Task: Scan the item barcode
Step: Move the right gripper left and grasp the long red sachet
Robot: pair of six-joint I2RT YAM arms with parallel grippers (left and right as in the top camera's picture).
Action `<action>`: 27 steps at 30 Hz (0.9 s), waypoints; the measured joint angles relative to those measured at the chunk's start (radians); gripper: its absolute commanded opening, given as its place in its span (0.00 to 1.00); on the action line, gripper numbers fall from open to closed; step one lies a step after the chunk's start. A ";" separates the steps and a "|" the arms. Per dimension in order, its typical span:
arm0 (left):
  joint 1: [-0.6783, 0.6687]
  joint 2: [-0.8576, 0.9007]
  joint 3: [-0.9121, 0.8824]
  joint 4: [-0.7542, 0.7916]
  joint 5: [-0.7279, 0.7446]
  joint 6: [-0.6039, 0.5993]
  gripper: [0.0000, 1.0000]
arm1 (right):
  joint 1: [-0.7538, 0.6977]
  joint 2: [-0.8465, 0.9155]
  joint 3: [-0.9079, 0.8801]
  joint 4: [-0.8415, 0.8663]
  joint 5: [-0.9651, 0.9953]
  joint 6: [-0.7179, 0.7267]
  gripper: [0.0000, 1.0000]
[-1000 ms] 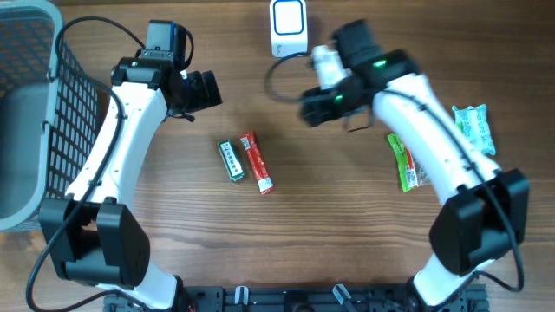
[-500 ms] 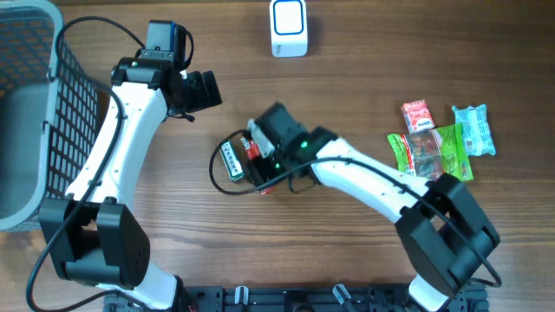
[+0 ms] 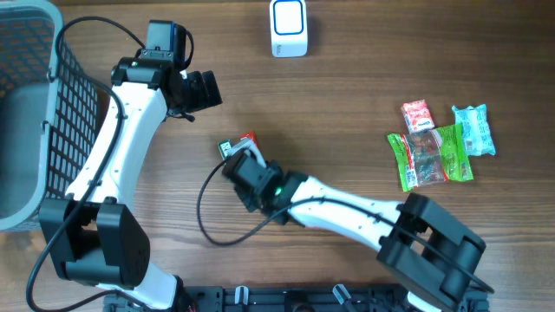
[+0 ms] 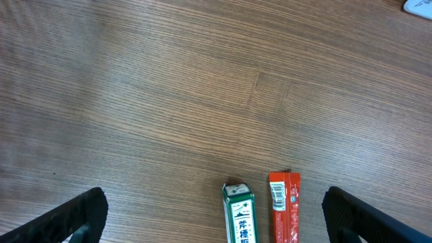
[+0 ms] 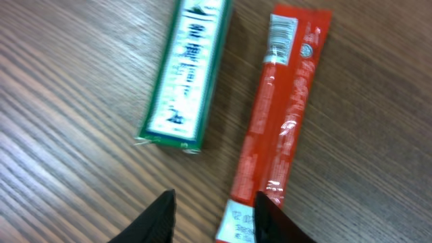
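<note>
Right gripper (image 5: 214, 216) part open, nothing clamped. Near end of red stick (image 5: 287, 108) lying between the fingers: right finger at its edge, left finger clear of it. Rest of stick running ahead, slightly right. Green pack (image 5: 185, 74) just ahead-left, beside stick, not touching it. Left gripper (image 4: 214, 202) spread wide, empty; same two items flat on table just ahead, in line with its gap. Scanner (image 3: 288, 28) well beyond both hands. Snack pile (image 3: 438, 143) well apart from both.

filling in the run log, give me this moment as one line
right pincer: open, over end of red stick | left pincer: open, hovering apart | green pack: flat beside red stick | scanner: far edge
</note>
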 measured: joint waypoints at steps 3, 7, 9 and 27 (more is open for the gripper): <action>0.000 0.000 0.000 0.000 0.000 0.000 1.00 | 0.018 0.002 0.000 0.004 0.054 -0.010 0.45; 0.000 0.000 0.000 0.000 0.000 0.000 1.00 | -0.005 0.010 0.000 0.004 0.094 -0.017 0.45; 0.000 0.000 0.000 0.000 0.000 0.000 1.00 | -0.014 0.011 0.000 -0.011 0.101 -0.023 0.47; 0.000 0.000 0.000 0.000 0.000 0.000 1.00 | -0.030 0.012 0.000 -0.091 0.037 -0.231 0.54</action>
